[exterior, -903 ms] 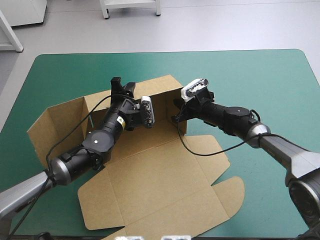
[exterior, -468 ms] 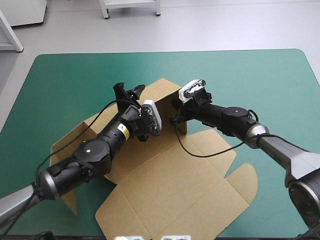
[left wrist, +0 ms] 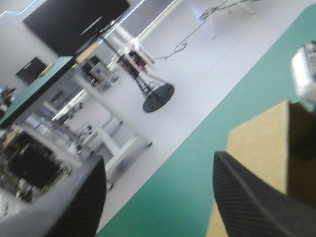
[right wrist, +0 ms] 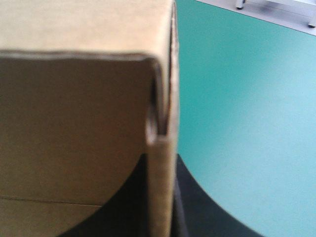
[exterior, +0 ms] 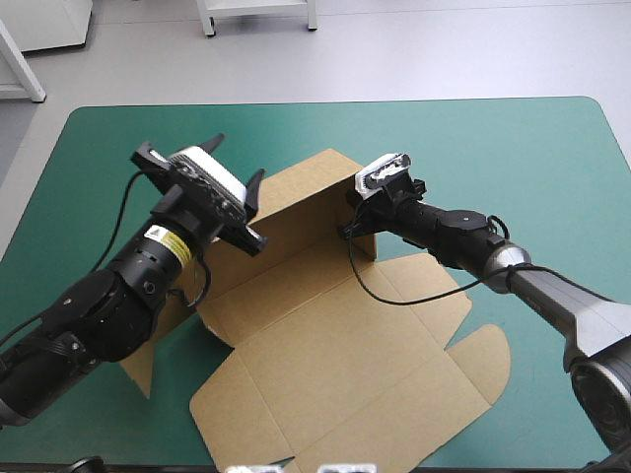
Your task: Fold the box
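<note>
Your right claw (right wrist: pixel 162 168) is clamped on a raised wall of the box (exterior: pixel 325 335); your left claw (left wrist: pixel 158 159) hangs lifted beside it, wide open.

- No word, number or brand can be read in any of the views.
- The only label is a small sticker (exterior: pixel 161 236) on the black casing of the left arm (exterior: pixel 118 296). In the high view it sits at about 10 o'clock from the middle of the box (exterior: pixel 335 345).
- The sticker has a yellow patch at one end and a white part with dark print beside it. The print is too small to make out.
</note>
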You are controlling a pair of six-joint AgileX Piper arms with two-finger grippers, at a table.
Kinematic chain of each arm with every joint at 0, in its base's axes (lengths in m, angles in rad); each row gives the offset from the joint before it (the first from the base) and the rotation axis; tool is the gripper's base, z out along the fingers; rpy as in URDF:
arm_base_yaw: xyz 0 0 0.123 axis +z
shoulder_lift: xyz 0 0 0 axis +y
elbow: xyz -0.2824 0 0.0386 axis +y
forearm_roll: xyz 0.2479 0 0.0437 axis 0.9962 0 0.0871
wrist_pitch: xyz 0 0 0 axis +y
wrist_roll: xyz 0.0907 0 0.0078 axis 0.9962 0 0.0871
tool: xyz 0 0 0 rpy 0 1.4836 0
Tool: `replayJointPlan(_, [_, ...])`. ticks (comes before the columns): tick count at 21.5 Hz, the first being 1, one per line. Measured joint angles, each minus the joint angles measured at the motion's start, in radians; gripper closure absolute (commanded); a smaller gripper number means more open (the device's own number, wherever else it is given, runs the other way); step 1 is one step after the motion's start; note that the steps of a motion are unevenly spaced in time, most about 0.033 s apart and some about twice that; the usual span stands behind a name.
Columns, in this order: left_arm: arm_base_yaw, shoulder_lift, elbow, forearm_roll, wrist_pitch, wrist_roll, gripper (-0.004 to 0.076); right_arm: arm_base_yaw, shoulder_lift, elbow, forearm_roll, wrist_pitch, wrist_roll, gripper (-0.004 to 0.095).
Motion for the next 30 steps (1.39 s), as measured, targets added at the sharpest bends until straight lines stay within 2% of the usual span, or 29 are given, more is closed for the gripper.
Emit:
replayJointPlan(5, [0.181, 0.001, -0.052, -0.033, 0.085, -0.008, 0.0286, -0.001, -0.009, -0.023, -0.032, -0.107, 0.053, 0.0925])
replayJointPlan(7, [0.282, 0.003, -0.068, -0.074, 0.090, -0.026, 0.0286, -0.002, -0.017, -0.037, -0.084, -0.122, 0.108, 0.0925])
replayJointPlan(8, [0.409, 0.007, -0.080, -0.136, 0.089, -0.033, 0.0286, -0.013, -0.021, -0.049, -0.151, -0.114, 0.186, 0.0925])
replayJointPlan(9, [0.463, 0.008, -0.083, -0.169, 0.089, -0.034, 0.0286, -0.023, -0.024, -0.054, -0.193, -0.097, 0.238, 0.0925])
replayJointPlan(11, [0.718, 0.026, -0.086, -0.380, 0.097, -0.005, 0.0286, -0.108, -0.027, -0.093, -0.417, 0.010, 0.501, 0.0925])
replayJointPlan(12, [0.772, 0.033, -0.086, -0.451, 0.102, 0.027, 0.0286, -0.135, -0.027, -0.111, -0.500, 0.045, 0.588, 0.0925])
replayJointPlan(13, [0.851, 0.050, -0.086, -0.585, 0.105, 0.109, 0.0286, -0.181, -0.027, -0.152, -0.676, 0.117, 0.761, 0.0925])
replayJointPlan(14, [0.885, 0.058, -0.086, -0.655, 0.106, 0.149, 0.0286, -0.204, -0.027, -0.181, -0.782, 0.162, 0.861, 0.0925])
replayJointPlan(15, [0.927, 0.073, -0.086, -0.758, 0.109, 0.200, 0.0286, -0.240, -0.020, -0.250, -0.970, 0.253, 1.047, 0.0925])
replayJointPlan(16, [0.940, 0.082, -0.086, -0.792, 0.113, 0.216, 0.0286, -0.252, -0.012, -0.290, -1.064, 0.306, 1.128, 0.0925])
replayJointPlan(17, [0.951, 0.100, -0.086, -0.825, 0.129, 0.232, 0.0286, -0.267, 0.013, -0.367, -1.225, 0.412, 1.251, 0.0925])
replayJointPlan(19, [0.953, 0.130, -0.086, -0.847, 0.181, 0.247, 0.0286, -0.274, 0.071, -0.490, -1.382, 0.550, 1.382, 0.0925])
replayJointPlan(20, [0.954, 0.150, -0.086, -0.860, 0.220, 0.264, 0.0286, -0.275, 0.111, -0.559, -1.443, 0.616, 1.432, 0.0925])
replayJointPlan(22, [0.954, 0.171, -0.086, -0.880, 0.260, 0.294, 0.0286, -0.277, 0.160, -0.640, -1.489, 0.676, 1.471, 0.0925])
replayJointPlan(30, [0.954, 0.236, -0.086, -0.991, 0.358, 0.421, 0.0286, -0.279, 0.435, -1.007, -1.571, 0.955, 1.573, 0.0925])
